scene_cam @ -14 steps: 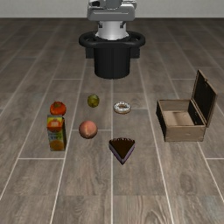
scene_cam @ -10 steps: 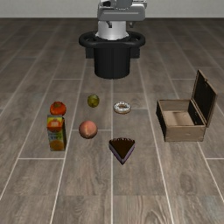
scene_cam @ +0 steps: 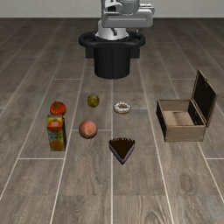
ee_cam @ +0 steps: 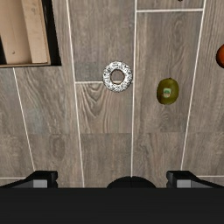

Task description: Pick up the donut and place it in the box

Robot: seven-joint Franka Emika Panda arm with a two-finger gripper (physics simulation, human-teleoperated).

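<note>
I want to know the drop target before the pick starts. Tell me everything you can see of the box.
The box is a small rectangular case that looks like brown wood. Its hinged lid stands open along the side toward the exterior view's right. The paler interior holds nothing that can be seen. It sits flat on the plank floor at the exterior view's right, well apart from the donut. Only the floor touches it.
</note>
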